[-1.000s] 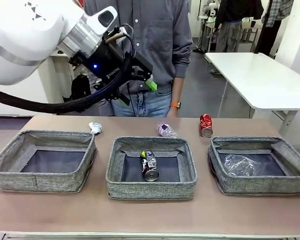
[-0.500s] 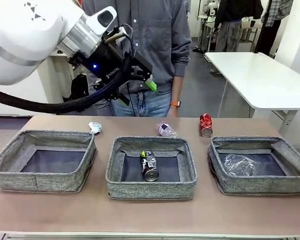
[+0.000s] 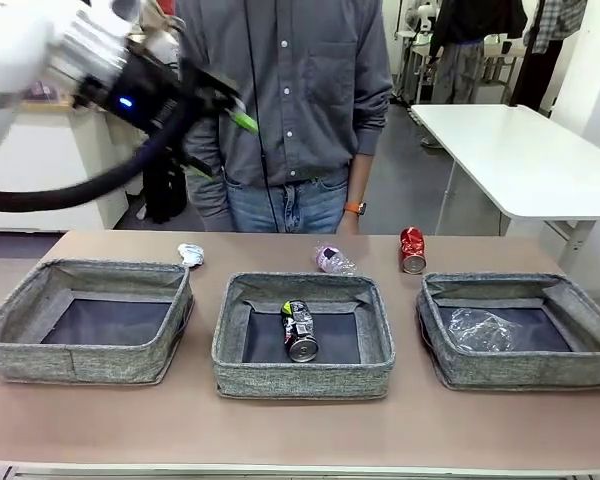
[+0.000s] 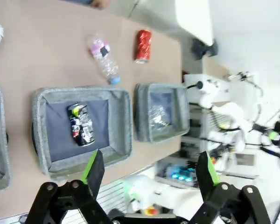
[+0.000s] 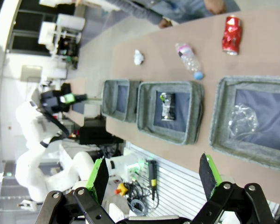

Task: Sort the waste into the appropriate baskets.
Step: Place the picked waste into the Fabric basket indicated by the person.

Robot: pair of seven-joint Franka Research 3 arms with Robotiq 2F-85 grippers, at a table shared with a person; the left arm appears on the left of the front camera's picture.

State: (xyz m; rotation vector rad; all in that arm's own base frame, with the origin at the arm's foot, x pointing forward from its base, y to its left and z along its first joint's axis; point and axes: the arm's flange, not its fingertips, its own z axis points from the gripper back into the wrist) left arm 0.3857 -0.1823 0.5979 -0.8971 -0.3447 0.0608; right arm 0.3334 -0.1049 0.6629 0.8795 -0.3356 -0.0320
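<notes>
Lab room with a white table (image 3: 520,150) at right rear. A brown bench (image 3: 300,430) runs across the lower frame, and a person (image 3: 290,100) in a grey shirt stands at its far side, top centre.

Left gripper (image 3: 223,146) is at upper left of the front view, well above the bench, jaws spread and empty. In the left wrist view the green pads (image 4: 94,167) are wide apart with nothing between. Right gripper (image 5: 154,163) looks down from high up, jaws also spread and empty.

Three grey fabric baskets sit in a row:
- left basket (image 3: 80,366): bare dark base
- middle basket (image 3: 300,383): holds the dark printed can (image 3: 299,330)
- right basket (image 3: 520,376): holds a crushed clear bottle (image 3: 480,328)

Not yet sorted, on the bench behind the baskets:
- red can (image 3: 412,250), right of centre
- pink-labelled bottle (image 3: 332,260), centre
- paper wad (image 3: 191,254), left of centre, just behind the left basket's far rim

Judgement: two pieces are binned and three are left, but the left gripper is drawing back up and away, not fetching the next one. The wad lies nearest the left gripper and probably goes in the left basket. To pick it up well, drop straight down with the jaws straddling the wad and keep off the soft rim. Close gently since paper gives, then lift above the wall before moving over. The red can likely joins the dark can, and the pink bottle the clear plastic.
</notes>
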